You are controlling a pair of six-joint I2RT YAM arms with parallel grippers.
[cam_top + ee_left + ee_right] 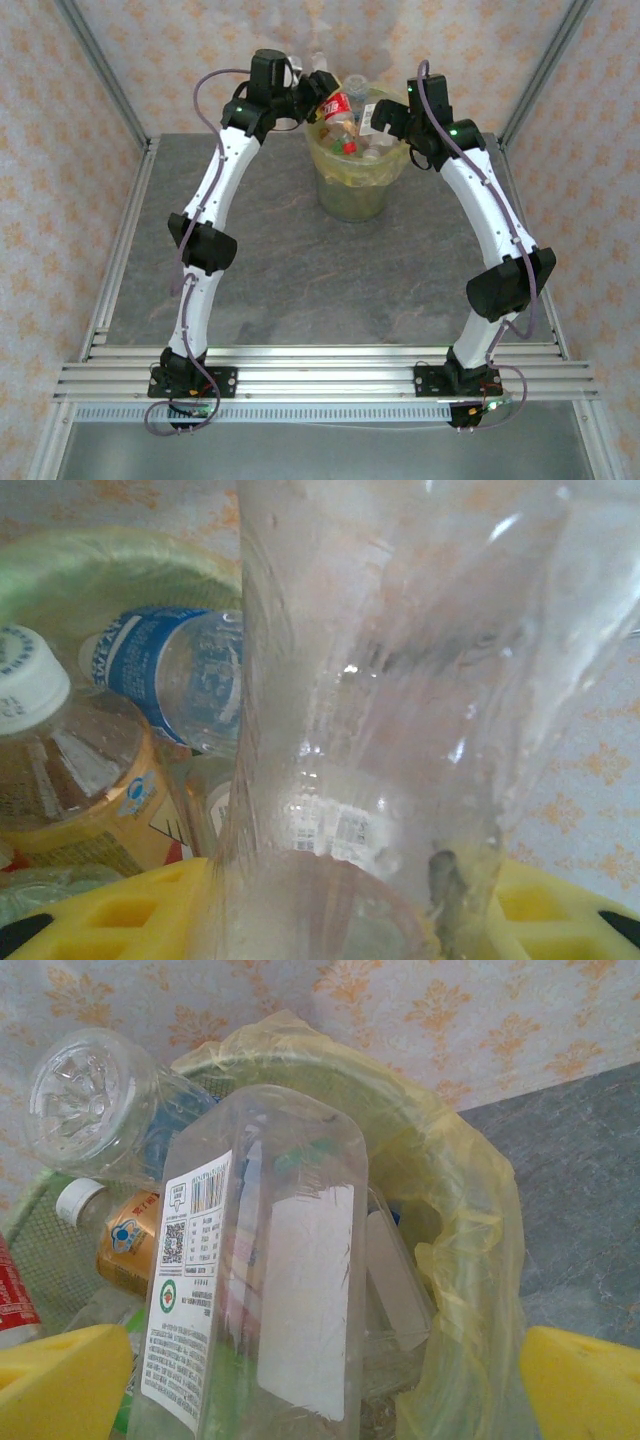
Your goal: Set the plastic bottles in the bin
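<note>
Yellow-green bin [352,195] just below the left gripper [330,920] and right gripper [325,1390], pretty stuffed already. Clear bottle [400,730] pinched in the left one, over the pile: nudge inward past the rim before letting go. White-label bottle [270,1290] loose-looking inside the right one, spread wide; lift straight up, no snagging the bag [470,1260].

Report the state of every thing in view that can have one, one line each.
left gripper, shut on the clear bottle.
clear bottle, clamped and pinched in at the waist.
right gripper, open.
white-labelled bottle, loose between the right gripper's open jaws.
bin, upright, heaped with bottles.
bag, folded over the bin's rim.
</note>
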